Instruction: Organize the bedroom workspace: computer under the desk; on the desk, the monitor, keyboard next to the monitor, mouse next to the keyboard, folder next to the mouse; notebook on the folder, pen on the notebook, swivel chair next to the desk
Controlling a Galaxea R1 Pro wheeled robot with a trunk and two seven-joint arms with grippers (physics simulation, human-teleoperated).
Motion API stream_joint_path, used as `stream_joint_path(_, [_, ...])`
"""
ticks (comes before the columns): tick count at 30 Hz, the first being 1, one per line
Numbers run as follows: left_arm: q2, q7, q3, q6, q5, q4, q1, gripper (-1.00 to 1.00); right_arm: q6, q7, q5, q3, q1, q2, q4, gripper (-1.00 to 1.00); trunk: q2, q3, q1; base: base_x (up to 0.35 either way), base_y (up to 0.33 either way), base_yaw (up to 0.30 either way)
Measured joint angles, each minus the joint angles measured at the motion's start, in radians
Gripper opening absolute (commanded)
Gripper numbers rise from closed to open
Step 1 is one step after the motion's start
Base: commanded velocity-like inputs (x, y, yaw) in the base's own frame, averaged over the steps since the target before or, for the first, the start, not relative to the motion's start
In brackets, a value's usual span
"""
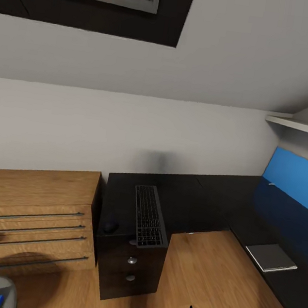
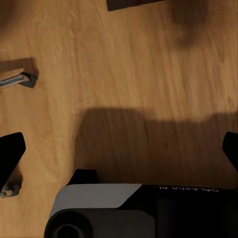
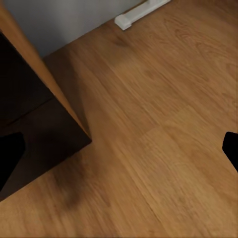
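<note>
One marking can be read. On the black arm housing [image 2: 188, 208] in the left wrist view stands "GALAXEA AI", seen upside down.

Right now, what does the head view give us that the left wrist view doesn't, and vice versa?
Head view: the black desk with the keyboard and mouse on its drawer end, the notebook on the right wing, the wooden cabinet beside it.
Left wrist view: the left gripper, fingers spread wide over bare floor, and a chrome chair leg.
Both: the wooden floor.
</note>
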Motion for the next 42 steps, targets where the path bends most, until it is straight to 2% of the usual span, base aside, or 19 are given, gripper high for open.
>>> stream_joint_path(2, [0.001,0.001,-0.001,-0.028,0.000,0.001,-0.001,1.00,0.000,0.000,0.000,0.000,0.000,0.000,0.000,1.00,0.014,0.006,-0.008,0.000,0.000,0.223])
stream_joint_path(6, [0.002,0.001,-0.002,-0.098,-0.001,0.003,-0.002,1.00,0.000,0.000,0.000,0.000,0.000,0.001,0.000,1.00,0.014,0.006,-0.008,0.000,0.000,0.247])
stream_joint_path(12, [0.003,0.001,0.001,-0.157,-0.003,0.005,-0.003,1.00,0.002,0.000,0.001,0.000,0.000,0.002,0.001,1.00,0.014,0.006,-0.008,0.000,0.000,0.262])
stream_joint_path(22, [0.005,0.003,0.004,-0.181,-0.001,0.013,-0.003,1.00,0.003,0.000,0.002,0.000,0.000,0.002,0.000,1.00,0.014,-0.002,-0.008,0.001,-0.006,0.212])
stream_joint_path(28, [0.007,0.008,0.005,-0.181,-0.001,0.016,-0.003,1.00,0.002,0.001,0.004,0.000,0.000,0.002,0.000,1.00,0.014,-0.007,-0.008,0.112,-0.185,0.117])
stream_joint_path(32, [0.010,0.009,0.004,-0.184,-0.002,0.047,-0.003,1.00,0.002,0.002,0.007,0.000,0.000,0.001,-0.001,1.00,0.014,-0.008,-0.008,0.143,-0.217,0.018])
stream_joint_path(35, [0.022,0.010,0.003,-0.208,-0.002,0.062,-0.003,1.00,0.002,0.003,0.014,0.000,0.000,0.000,-0.001,1.00,0.014,-0.008,-0.008,0.048,-0.076,0.004])
stream_joint_path(38, [0.042,0.009,0.004,-0.273,-0.001,0.080,-0.004,1.00,0.001,0.003,0.022,0.000,0.001,0.000,-0.001,1.00,0.014,-0.008,-0.008,0.012,-0.020,0.001])
stream_joint_path(42, [0.071,0.005,0.005,-0.298,0.001,0.093,-0.004,1.00,0.001,0.003,0.025,0.000,0.002,0.000,-0.001,1.00,0.014,-0.008,-0.008,0.003,-0.005,0.000])
